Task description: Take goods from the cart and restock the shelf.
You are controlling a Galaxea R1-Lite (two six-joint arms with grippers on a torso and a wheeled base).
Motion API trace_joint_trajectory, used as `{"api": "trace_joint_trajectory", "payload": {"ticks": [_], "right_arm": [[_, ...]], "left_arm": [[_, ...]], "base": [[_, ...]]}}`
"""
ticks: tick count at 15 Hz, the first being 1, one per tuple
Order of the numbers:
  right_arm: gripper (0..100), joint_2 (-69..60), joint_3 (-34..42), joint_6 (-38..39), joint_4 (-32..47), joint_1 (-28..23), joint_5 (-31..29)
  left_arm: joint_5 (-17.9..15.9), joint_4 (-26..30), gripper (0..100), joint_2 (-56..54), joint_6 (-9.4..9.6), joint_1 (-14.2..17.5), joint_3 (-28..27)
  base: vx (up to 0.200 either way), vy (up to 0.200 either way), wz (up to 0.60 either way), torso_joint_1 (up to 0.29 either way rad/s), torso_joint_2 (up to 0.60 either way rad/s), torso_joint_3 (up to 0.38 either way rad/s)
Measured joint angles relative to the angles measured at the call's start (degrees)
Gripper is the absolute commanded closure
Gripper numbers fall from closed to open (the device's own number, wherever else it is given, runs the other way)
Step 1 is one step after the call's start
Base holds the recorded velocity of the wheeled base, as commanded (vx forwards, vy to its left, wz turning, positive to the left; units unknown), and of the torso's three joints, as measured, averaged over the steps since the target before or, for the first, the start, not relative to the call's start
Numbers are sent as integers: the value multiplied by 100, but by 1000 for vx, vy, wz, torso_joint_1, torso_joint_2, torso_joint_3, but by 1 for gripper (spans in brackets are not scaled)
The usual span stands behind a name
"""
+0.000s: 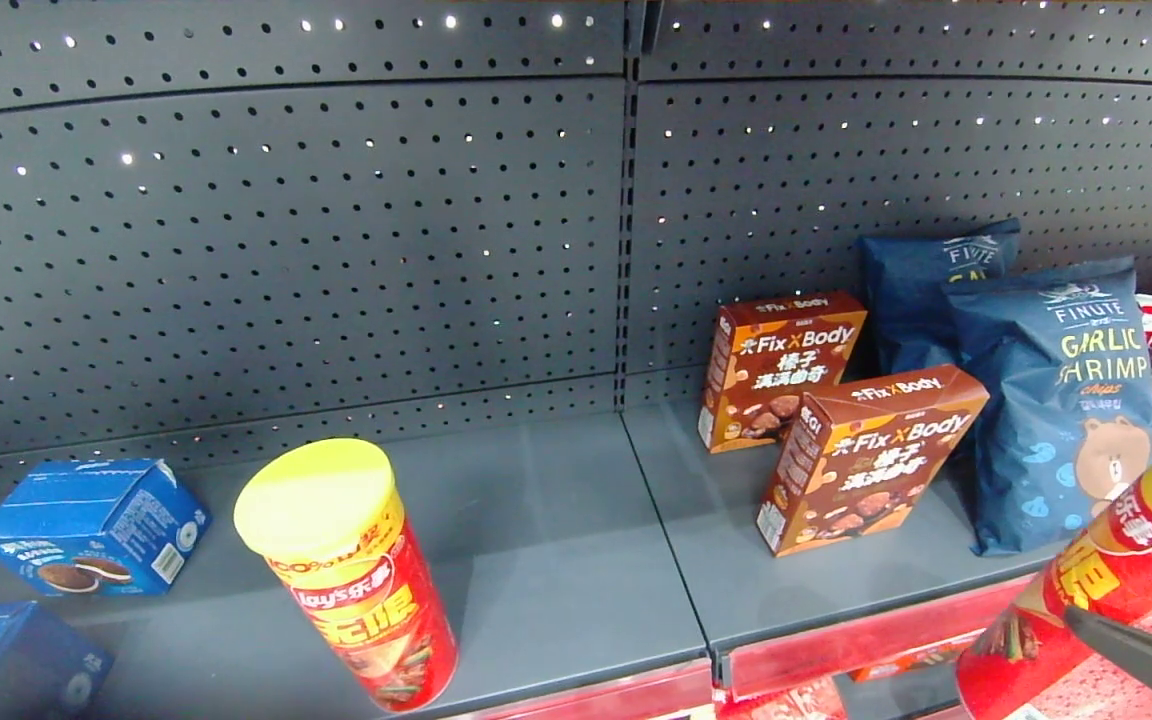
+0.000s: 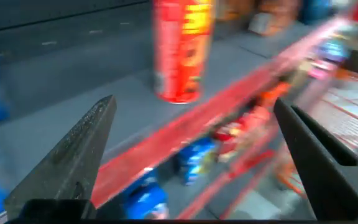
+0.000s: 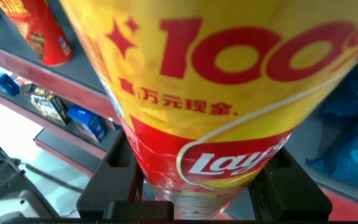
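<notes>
Because the right gripper [image 3: 197, 186] has its fingers pinching a red-and-yellow chip can [image 1: 1126, 580] low on its body, the can hangs tilted just off the front edge of the shelf [image 1: 556, 520], beside the blue snack bags [image 1: 1066, 400]. 1 matching can [image 1: 351, 575] already stands upright there, likely marking the row. The left gripper [image 2: 191, 162] hovers before it, fingers spread and empty.

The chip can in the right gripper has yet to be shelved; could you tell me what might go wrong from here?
1. The held can sits tilted in the right gripper; released like that, it may land on its edge and topple.
2. The front brown box and blue bag stand close by and could be knocked over on the way in.
3. The standing can is near the front edge of the shelf; a bump might send it off.
</notes>
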Motion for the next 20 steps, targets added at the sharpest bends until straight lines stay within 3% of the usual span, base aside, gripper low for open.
{"api": "trace_joint_trajectory", "payload": {"ticks": [2,4,5,6,7,9,15,20], "right_arm": [[100,46,-108,-5,0,6,9],[100,73,-251,-60,-4,33,9],[100,77,-288,-72,-1,66,12],[100,77,-323,-79,-4,122,15],[100,77,-360,-85,-1,243,12],[100,77,-434,-85,2,472,11],[100,274,-729,-85,7,987,-87],[100,547,-889,172,-23,998,-29]], "left_arm": [[422,27,0,-15,254,0,2],[1051,363,0,-20,494,0,20],[1072,302,0,-20,507,0,20],[1075,300,0,-20,477,0,20],[1073,295,0,-20,296,0,27],[1072,289,0,-20,148,0,29],[1086,284,0,-20,139,-2,29],[1064,284,0,-20,145,-5,29]], "base": [[0,0,0,0,0,0],[0,0,0,0,0,0],[0,0,0,0,0,0],[0,0,0,0,0,0],[0,0,0,0,0,0],[0,0,0,0,0,0],[0,0,0,0,0,0],[0,0,480,0,3,5]]}}
